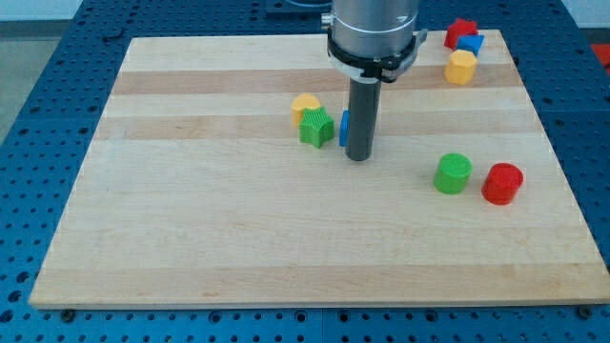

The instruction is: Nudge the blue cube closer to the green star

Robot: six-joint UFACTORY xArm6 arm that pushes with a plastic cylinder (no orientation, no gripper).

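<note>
The green star sits on the wooden board a little above the middle. The blue cube stands just right of the star, apart by a narrow gap; only its left edge shows, the rest is hidden behind my rod. My tip rests on the board at the cube's right side, seemingly touching it. A yellow block touches the star's upper left.
A green cylinder and a red cylinder stand at the right. At the view's top right are a red block, a blue block and a yellow block. The board's edges border a blue perforated table.
</note>
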